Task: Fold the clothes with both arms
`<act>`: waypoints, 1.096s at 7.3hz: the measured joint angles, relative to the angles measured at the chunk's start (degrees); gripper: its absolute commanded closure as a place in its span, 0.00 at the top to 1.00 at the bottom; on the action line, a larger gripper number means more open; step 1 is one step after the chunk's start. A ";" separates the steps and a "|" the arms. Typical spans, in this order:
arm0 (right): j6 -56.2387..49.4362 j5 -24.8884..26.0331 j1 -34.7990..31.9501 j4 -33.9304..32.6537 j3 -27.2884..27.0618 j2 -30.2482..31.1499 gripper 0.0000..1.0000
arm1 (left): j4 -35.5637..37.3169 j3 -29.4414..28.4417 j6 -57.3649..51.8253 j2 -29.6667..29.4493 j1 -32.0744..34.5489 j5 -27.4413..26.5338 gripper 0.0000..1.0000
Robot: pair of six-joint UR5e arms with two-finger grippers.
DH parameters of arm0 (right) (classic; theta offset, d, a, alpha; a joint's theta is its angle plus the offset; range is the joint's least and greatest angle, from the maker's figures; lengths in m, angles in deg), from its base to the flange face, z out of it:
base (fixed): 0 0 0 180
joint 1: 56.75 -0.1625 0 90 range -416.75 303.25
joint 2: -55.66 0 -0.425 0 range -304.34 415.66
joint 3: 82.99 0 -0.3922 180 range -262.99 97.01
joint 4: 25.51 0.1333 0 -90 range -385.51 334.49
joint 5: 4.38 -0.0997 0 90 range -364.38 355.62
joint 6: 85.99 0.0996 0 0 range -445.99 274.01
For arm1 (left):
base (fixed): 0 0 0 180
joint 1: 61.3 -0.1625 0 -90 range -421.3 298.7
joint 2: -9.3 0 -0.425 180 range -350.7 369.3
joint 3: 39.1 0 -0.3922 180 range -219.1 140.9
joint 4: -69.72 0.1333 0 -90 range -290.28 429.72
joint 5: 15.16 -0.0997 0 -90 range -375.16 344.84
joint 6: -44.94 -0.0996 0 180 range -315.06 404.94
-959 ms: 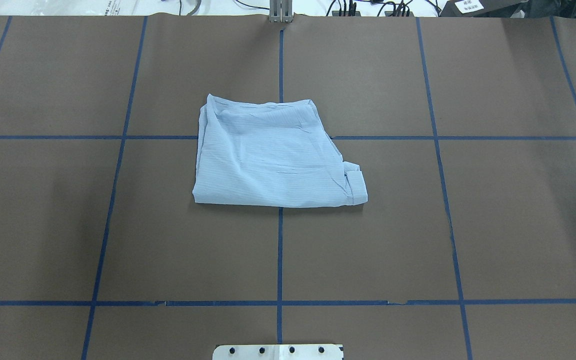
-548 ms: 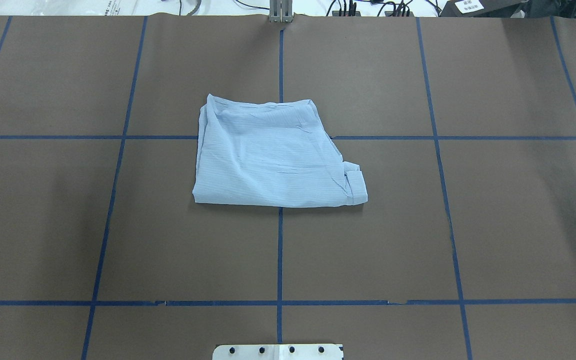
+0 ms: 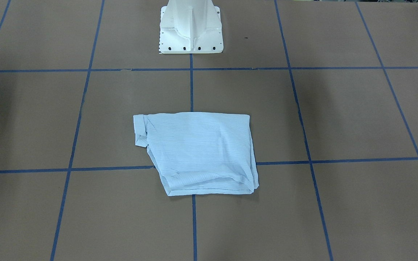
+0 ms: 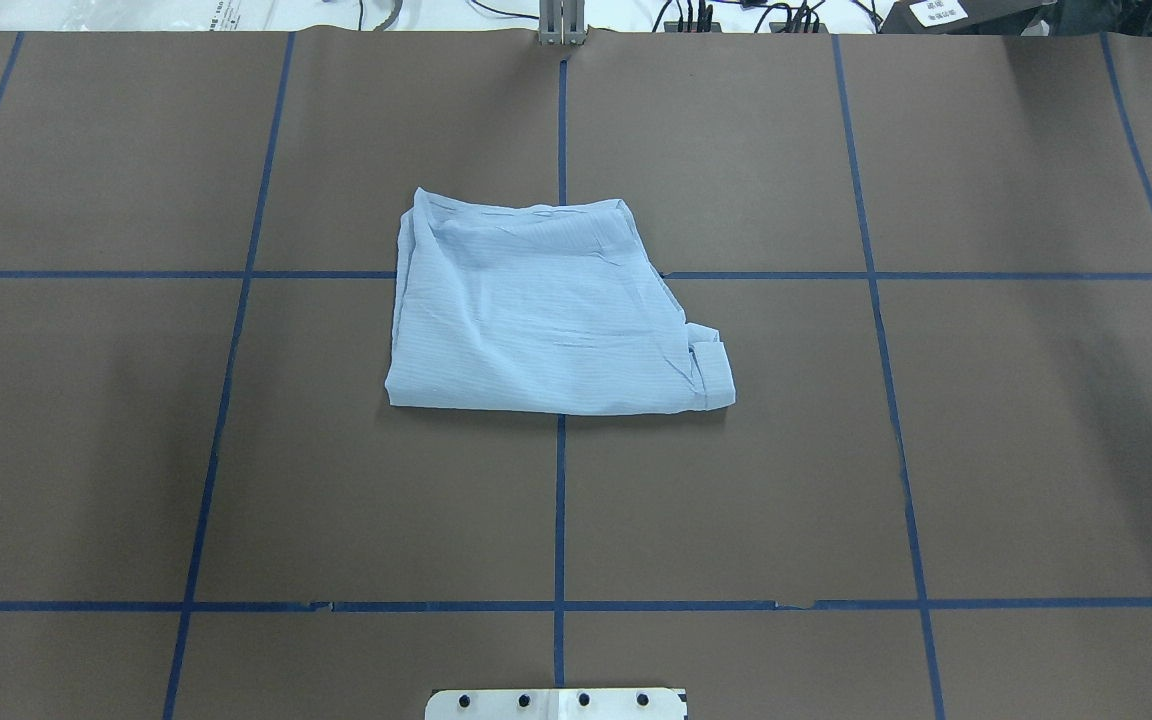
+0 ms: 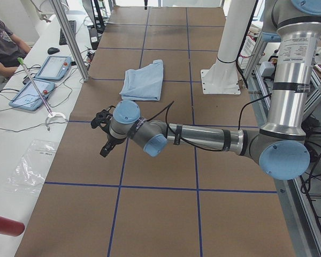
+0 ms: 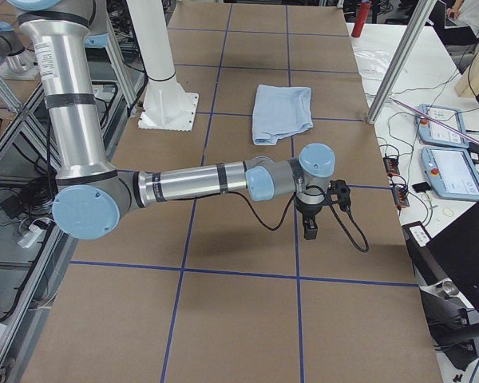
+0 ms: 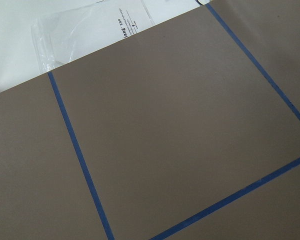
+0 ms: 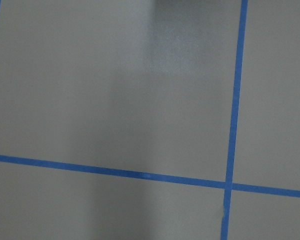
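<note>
Blue shirt [image 4: 546, 310] lies apart from left hand [image 5: 105, 149] and right hand [image 6: 310, 231]; both are open and empty.

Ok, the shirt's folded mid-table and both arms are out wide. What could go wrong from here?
1. A cuff-like flap sticks out at one corner of the shirt. Another fold or a brush there could drag the layers apart.
2. The left end effector and right end effector hang well above the table. Sweeping in at that height would pass over the shirt.
3. A slack cable loops beside the right end effector and might snag.
</note>
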 measured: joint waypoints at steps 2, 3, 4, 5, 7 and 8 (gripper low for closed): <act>-0.06 0.58 0.31 -2.11 -0.37 -0.27 1.00 | 1.01 -2.70 1.32 -2.24 -0.05 -0.22 1.00; -0.06 0.61 0.50 -3.07 -0.40 -0.37 1.00 | 1.37 -3.43 2.52 -2.87 -0.09 -0.25 1.00; -0.04 0.56 0.59 -3.73 -0.49 -0.41 1.00 | 1.54 -3.71 3.32 -3.12 -0.12 -0.23 1.00; 0.01 0.38 0.62 -4.03 -0.57 -0.34 1.00 | 1.56 -3.69 3.67 -3.16 -0.13 -0.11 1.00; 0.10 -0.03 0.65 -4.20 -1.16 0.02 1.00 | 1.45 -3.19 3.85 -3.00 -0.15 0.20 1.00; 0.11 -0.12 0.65 -4.24 -1.53 0.18 1.00 | 1.30 -2.96 3.86 -2.84 -0.15 0.28 1.00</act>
